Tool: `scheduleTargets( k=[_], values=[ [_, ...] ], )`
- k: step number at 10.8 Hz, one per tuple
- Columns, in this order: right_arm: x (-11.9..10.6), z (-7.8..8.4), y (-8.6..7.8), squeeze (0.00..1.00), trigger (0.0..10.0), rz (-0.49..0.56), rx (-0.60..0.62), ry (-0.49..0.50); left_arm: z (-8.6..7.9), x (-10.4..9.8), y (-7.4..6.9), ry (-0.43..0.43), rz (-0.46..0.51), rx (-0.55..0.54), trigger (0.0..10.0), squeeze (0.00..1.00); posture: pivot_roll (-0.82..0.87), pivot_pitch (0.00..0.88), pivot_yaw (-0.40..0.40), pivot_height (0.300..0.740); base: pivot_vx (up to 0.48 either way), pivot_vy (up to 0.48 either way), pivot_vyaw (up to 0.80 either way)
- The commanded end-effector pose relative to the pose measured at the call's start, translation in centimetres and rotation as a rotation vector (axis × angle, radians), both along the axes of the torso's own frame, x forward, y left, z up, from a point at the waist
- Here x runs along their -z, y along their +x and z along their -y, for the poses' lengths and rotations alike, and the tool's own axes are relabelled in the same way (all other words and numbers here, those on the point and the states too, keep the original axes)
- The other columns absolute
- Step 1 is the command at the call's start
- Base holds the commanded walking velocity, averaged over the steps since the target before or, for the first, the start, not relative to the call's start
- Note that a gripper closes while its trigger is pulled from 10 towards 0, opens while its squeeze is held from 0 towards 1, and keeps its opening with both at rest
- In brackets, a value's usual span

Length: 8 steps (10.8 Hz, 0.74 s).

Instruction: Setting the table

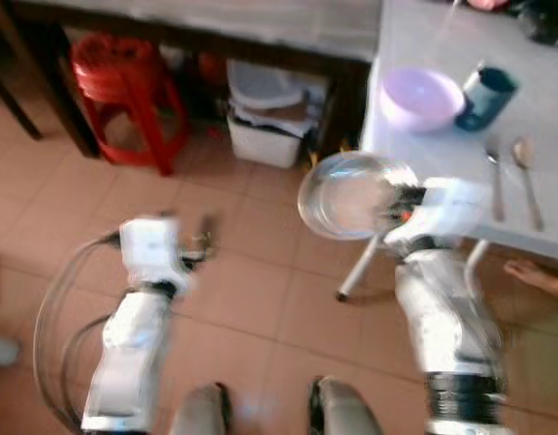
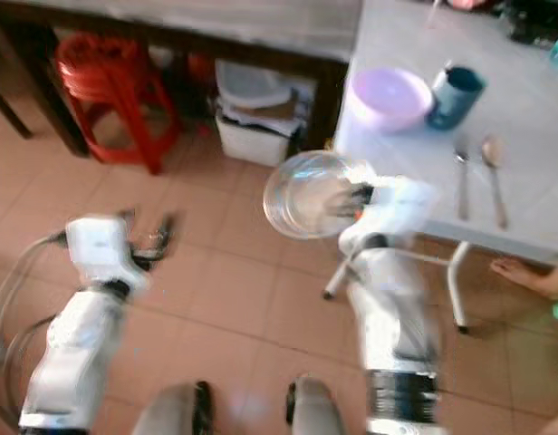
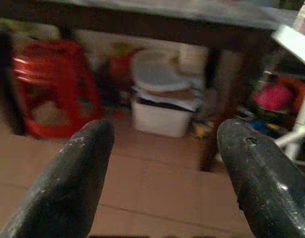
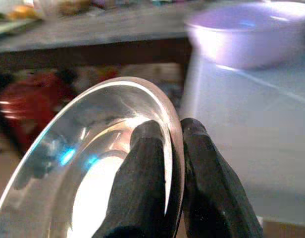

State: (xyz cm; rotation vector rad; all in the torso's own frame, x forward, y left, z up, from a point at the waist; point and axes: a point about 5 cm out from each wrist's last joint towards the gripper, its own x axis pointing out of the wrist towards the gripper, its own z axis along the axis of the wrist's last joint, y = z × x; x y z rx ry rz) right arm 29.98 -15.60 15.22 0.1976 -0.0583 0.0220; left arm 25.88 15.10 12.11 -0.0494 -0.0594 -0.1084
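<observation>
Here, right gripper (image 4: 173, 148) pinching steel plate (image 1: 347, 195) rim

Near corner of the white table (image 1: 415, 45) was bare, open to approach. Further in, lilac bowl (image 1: 421, 98) and dark mug (image 1: 486, 96) stood side by side, two spoons (image 1: 511, 181) lay nearer the front edge. Tiled floor (image 1: 234, 290) ahead was open. Under the dark table (image 1: 216, 27): red stools (image 1: 125, 95), white bin (image 1: 265, 113). Bare foot (image 1: 537, 276) by the table leg (image 1: 365, 263).
</observation>
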Motion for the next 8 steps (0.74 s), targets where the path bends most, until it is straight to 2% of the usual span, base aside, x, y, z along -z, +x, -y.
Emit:
scheduleTargets(
  k=[1,3,4,8],
  values=[
    [-0.37,1.22,-0.28,0.00,0.0,0.022,0.044,-0.018,0.79,-0.05,0.10,0.000,0.007,0.015,10.0,0.00,-0.02,0.176,-0.013,0.740,0.386,0.285,0.00],
    [-0.58,0.77,-0.33,0.00,0.0,0.059,0.029,-0.053,1.12,-0.25,0.45,0.011,0.023,0.019,10.0,0.00,-0.02,0.168,-0.015,0.740,0.427,0.122,0.00],
    [-1.09,0.52,-0.03,0.00,10.0,0.085,0.027,-0.071,1.35,-0.44,0.69,0.005,0.034,0.029,10.0,0.00,-0.02,0.172,-0.012,0.740,0.469,0.000,0.00],
    [-1.20,0.56,-0.04,0.00,10.0,0.102,0.030,-0.102,1.64,-0.43,0.76,0.014,0.041,0.035,10.0,0.00,-0.03,0.175,-0.012,0.740,0.472,0.000,0.00]
  ],
)
